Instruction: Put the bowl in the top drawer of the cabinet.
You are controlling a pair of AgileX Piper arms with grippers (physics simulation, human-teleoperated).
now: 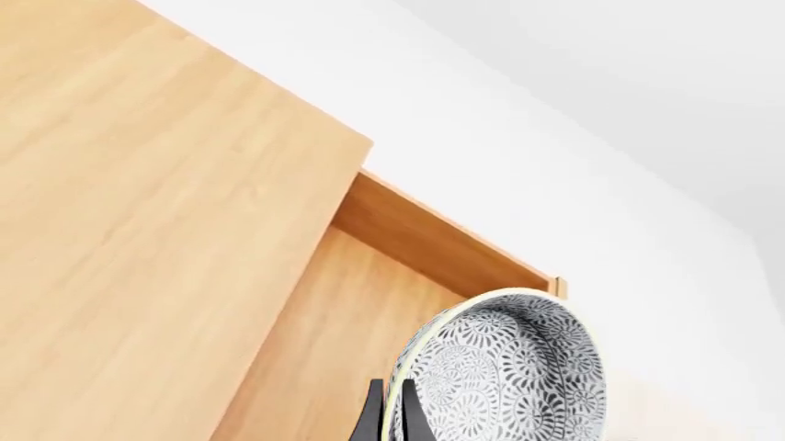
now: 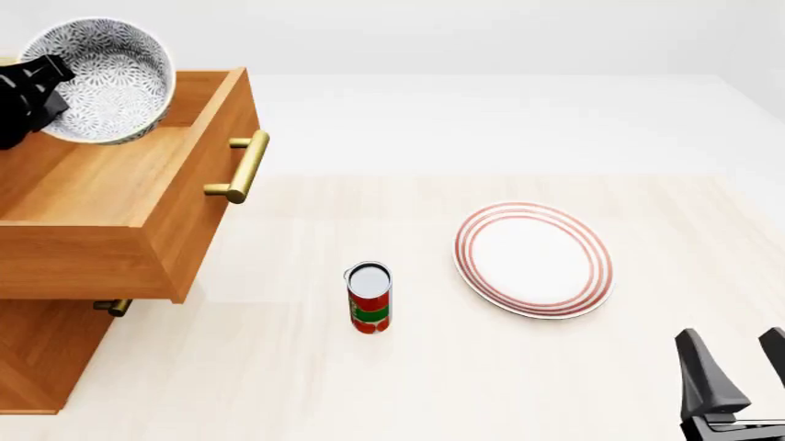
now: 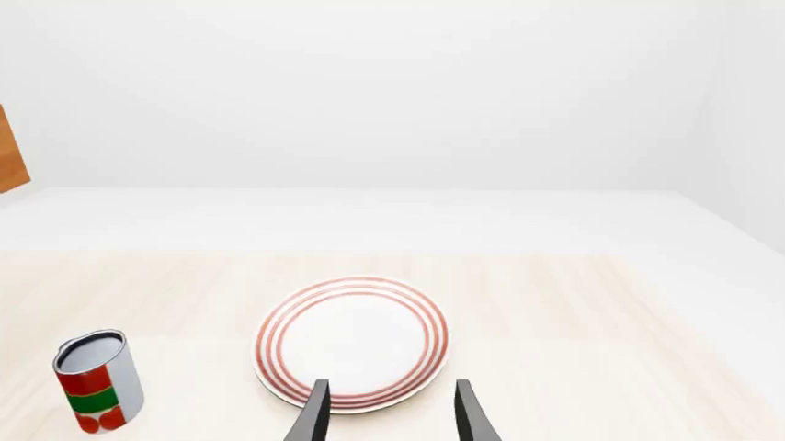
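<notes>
- Desk (image 2: 516, 386): pale, light-wood grain surface, matte, running to the bottom and right edges of the front view.
- Far edge of desk meets a plain white band, then a white wall (image 3: 392, 92).
- Light even, diffuse; shadows soft and faint.

Plainly a simulator's bare test scene rather than any lived-in room: flat white walls and only soft, faint shadows. Furnished only with a pale wooden table (image 2: 638, 367), a light-brown cabinet (image 2: 37, 358) at its left edge, and stray kitchen props near the middle — a red-ringed plate (image 2: 534, 259), a tin can (image 2: 368, 298).
</notes>
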